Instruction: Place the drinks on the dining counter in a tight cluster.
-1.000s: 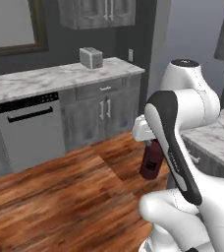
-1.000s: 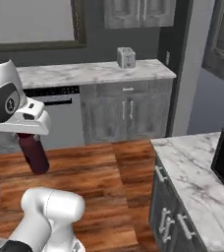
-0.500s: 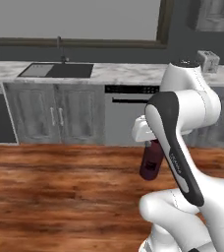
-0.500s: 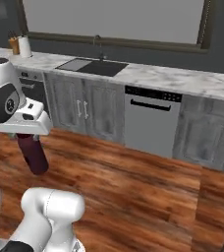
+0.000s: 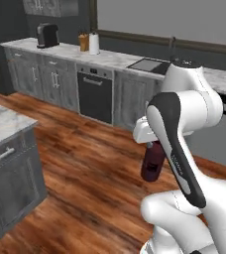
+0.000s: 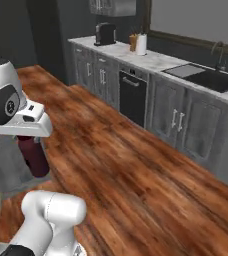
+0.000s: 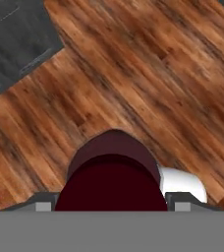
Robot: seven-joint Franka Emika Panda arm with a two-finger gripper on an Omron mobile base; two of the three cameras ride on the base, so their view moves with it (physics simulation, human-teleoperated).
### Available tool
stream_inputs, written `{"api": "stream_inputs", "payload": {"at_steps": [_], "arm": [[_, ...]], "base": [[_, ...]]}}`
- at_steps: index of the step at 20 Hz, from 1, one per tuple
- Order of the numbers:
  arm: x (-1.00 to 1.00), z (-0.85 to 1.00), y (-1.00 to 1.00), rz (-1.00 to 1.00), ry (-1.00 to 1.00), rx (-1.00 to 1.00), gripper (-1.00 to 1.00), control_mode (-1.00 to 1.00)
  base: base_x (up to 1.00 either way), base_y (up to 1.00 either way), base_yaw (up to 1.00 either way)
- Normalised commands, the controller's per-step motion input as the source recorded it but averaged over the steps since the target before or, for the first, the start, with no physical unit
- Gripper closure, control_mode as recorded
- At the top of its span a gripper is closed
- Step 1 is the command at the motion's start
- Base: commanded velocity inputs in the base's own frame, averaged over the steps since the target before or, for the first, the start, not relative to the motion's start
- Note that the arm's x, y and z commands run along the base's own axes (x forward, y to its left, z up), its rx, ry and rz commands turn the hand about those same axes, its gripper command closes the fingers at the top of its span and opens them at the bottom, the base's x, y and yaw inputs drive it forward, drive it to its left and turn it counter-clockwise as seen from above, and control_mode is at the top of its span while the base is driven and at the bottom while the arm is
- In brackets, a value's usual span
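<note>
The gripper [image 7: 112, 209] grips the maroon bottle [image 5: 153, 159], held upright above the wood floor [image 6: 136, 170]. Step in hand, by judgement: transport. Next, reach the dining counter and set the bottle down beside the other drinks.

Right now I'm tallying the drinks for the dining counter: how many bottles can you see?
1. A dark maroon bottle hangs upright in the gripper above the wooden floor, beside the robot. Other bottles may be outside these views.
</note>
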Motion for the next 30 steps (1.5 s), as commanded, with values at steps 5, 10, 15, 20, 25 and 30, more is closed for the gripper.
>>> {"api": "stream_inputs", "payload": {"at_steps": [5,10,15,20,25,30], "arm": [[0.00,0.00,0.00,0.00,0.00,0.00,1.00,1.00],[0.00,0.00,0.00,0.00,0.00,0.00,1.00,1.00],[0.00,0.00,0.00,0.00,0.00,0.00,1.00,1.00],[0.00,0.00,0.00,0.00,0.00,0.00,1.00,1.00],[0.00,0.00,0.00,0.00,0.00,0.00,1.00,1.00],[0.00,0.00,0.00,0.00,0.00,0.00,1.00,1.00]], "base": [[0.09,-0.02,0.71],[0.26,0.00,0.66],[0.60,-0.01,0.57],[0.69,-0.38,0.39],[0.34,-1.00,0.10],[0.12,-1.00,0.03]]}}
